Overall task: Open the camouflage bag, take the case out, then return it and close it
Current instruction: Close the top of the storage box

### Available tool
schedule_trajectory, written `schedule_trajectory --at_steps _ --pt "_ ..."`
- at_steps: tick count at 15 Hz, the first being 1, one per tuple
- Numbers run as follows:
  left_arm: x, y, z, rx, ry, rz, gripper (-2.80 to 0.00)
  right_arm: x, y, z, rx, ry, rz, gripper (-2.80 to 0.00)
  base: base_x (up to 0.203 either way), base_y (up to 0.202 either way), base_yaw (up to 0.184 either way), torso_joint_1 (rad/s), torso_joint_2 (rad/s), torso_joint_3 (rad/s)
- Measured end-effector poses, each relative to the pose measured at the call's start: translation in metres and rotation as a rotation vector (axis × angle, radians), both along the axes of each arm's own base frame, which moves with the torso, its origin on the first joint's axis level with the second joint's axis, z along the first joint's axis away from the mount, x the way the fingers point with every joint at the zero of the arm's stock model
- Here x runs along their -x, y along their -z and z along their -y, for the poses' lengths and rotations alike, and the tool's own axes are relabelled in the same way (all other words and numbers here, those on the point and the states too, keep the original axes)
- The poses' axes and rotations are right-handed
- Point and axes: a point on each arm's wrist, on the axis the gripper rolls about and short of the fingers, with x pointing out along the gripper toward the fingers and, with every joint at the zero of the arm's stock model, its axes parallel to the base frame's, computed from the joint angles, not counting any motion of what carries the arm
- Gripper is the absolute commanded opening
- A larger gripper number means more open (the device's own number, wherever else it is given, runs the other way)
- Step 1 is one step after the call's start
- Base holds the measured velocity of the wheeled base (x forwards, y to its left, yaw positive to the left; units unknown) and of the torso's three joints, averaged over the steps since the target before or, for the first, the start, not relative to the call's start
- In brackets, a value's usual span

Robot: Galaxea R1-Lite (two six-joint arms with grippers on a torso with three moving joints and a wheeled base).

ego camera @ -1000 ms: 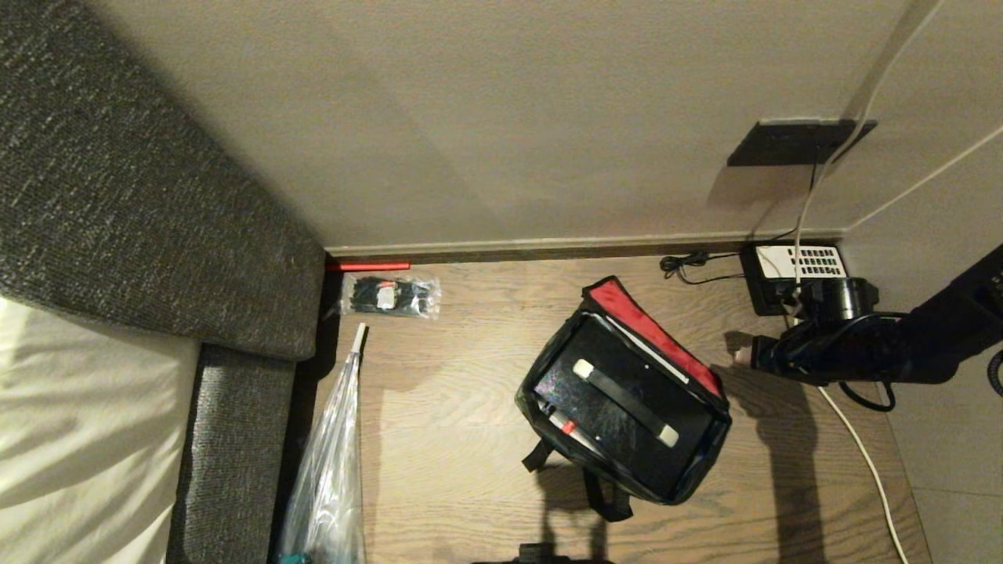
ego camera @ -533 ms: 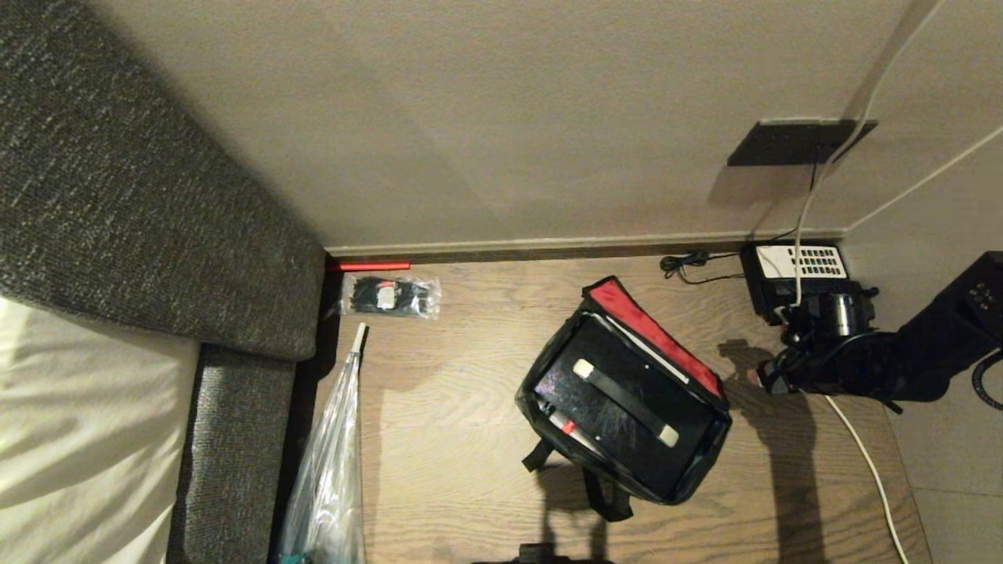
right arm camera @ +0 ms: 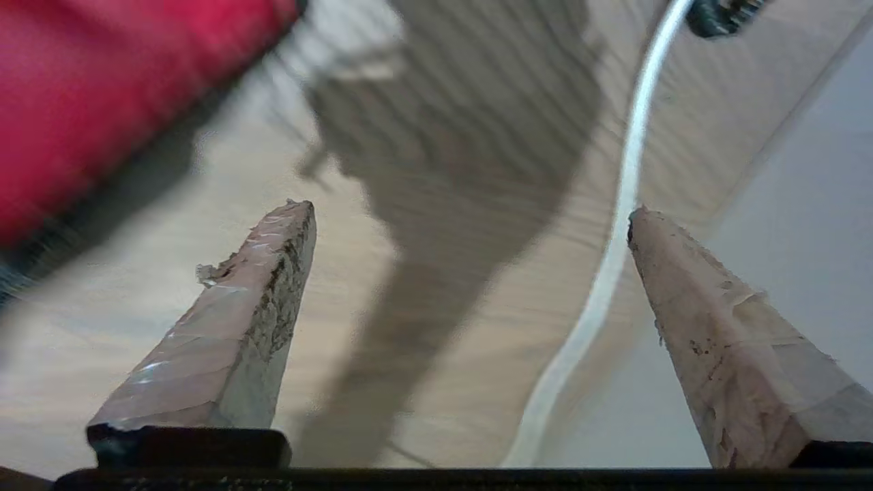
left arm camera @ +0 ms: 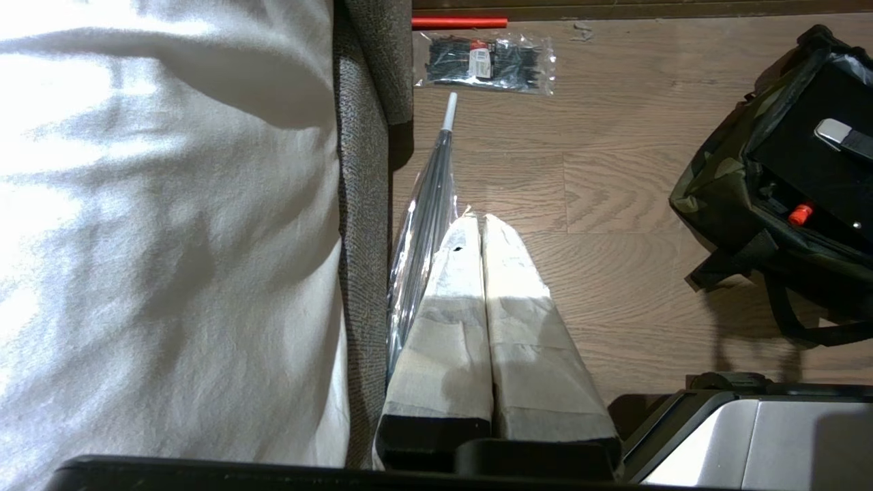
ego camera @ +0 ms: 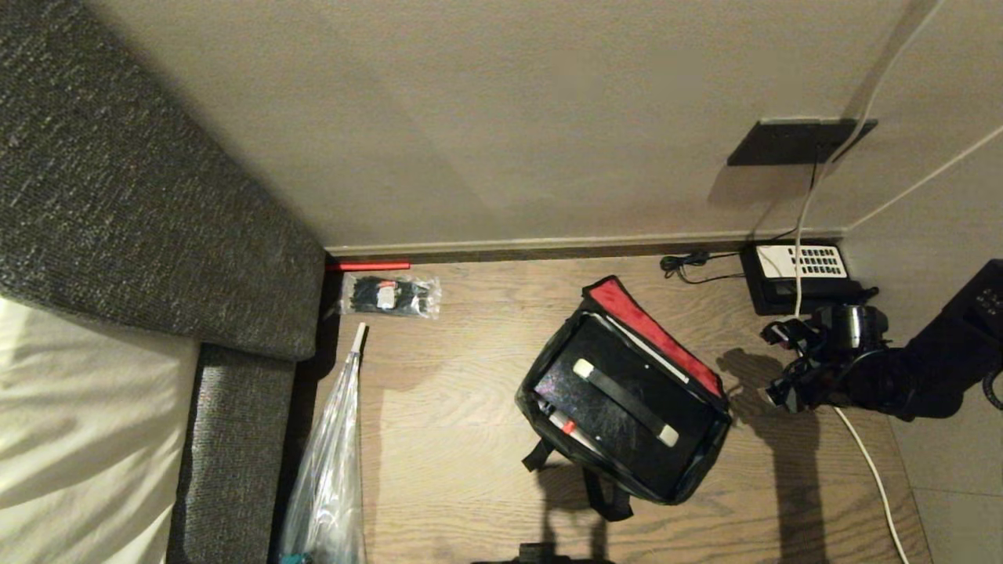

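Note:
The camouflage bag [ego camera: 526,403] lies open on the wooden surface, its red-lined lid [ego camera: 654,333] folded back toward the right. Inside it lies the flat black case [ego camera: 603,419], with a strap across its top and a red spot [left arm camera: 799,213] near one edge. My right gripper [ego camera: 774,364] hovers just right of the lid, open and empty; the wrist view shows its fingers wide apart [right arm camera: 469,215] over bare wood, beside the red lining [right arm camera: 102,88]. My left gripper [left arm camera: 477,221] is shut and parked to the left of the bag [left arm camera: 723,177], out of the head view.
A black telephone [ego camera: 795,274] with a white keypad stands behind the right gripper, and a white cable [ego camera: 862,454] runs under it. A clear folded umbrella [ego camera: 325,470] and a packet of black ties [ego camera: 390,296] lie left, by the grey upholstery [ego camera: 157,196].
The right gripper has opened wide, rolled at the wrist and drawn a little rightward, away from the lid. The bag and case have not moved.

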Motion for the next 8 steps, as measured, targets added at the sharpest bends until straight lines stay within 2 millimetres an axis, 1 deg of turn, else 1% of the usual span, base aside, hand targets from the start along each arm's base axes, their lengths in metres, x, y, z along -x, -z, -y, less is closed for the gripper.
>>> schedule_trajectory --at_steps 2,5,7,8 --pt "0.0000 0.0000 0.0000 0.001 -0.001 0.000 -2.80 -0.0035 -0.0026 -0.0014 -0.157 0.018 0.058 0.00 0.000 0.000 0.000 0.000 0.00 0.000" --pt "0.0000 0.0000 0.0000 0.000 0.000 0.000 -2.80 -0.0084 -0.0049 -0.0032 -0.478 0.096 0.127 0.00 0.000 0.000 0.000 0.000 0.00 0.000" --pt "0.0000 0.0000 0.0000 0.000 0.000 0.000 -2.80 -0.0080 -0.0041 -0.0068 -0.698 0.144 0.123 0.00 0.000 0.000 0.000 0.000 0.00 0.000" --pt "0.0000 -0.0001 0.0000 0.001 0.000 0.001 -2.80 -0.0062 -0.0033 -0.0087 -0.762 0.119 0.098 0.00 0.000 0.000 0.000 0.000 0.00 0.000"
